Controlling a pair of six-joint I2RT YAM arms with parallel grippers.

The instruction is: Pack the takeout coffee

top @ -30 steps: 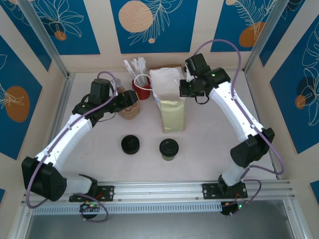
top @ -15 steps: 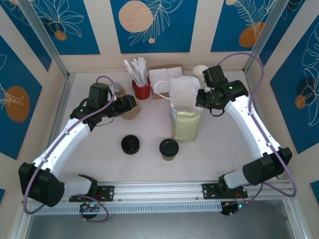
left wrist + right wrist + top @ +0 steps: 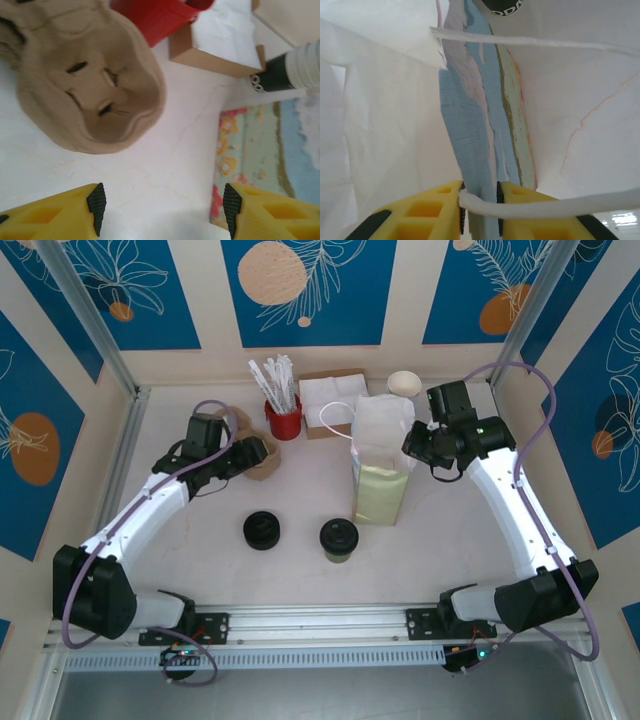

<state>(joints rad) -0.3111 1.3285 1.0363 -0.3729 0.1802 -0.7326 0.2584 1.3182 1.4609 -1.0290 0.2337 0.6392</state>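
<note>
The takeout coffee [image 3: 339, 539], black lid on, stands on the counter [image 3: 200, 560] outside both pairs of jaws. It is well apart from the right jaws, lying toward the arm bases and over to the left arm's side, near the foot of the paper bag [image 3: 382, 480]. It is also well apart from the left jaws, toward the bases and the right arm's side. A pile of black lids [image 3: 262, 530] lies closer to the left jaws than the cup does.

The right jaws are at the bag's upper edge. In the right wrist view the yellow fingers [image 3: 420, 212] leave only a narrow gap. The bag's wall stands in it and the white handle cord [image 3: 485, 204] crosses it. I cannot tell whether the pads press on the paper.

The left jaws are wide open with nothing between the pads [image 3: 96, 207], only bare counter. A brown pulp cup carrier [image 3: 90, 90] sits just ahead of them, untouched, with a red cup [image 3: 150, 20] beyond it.
</note>
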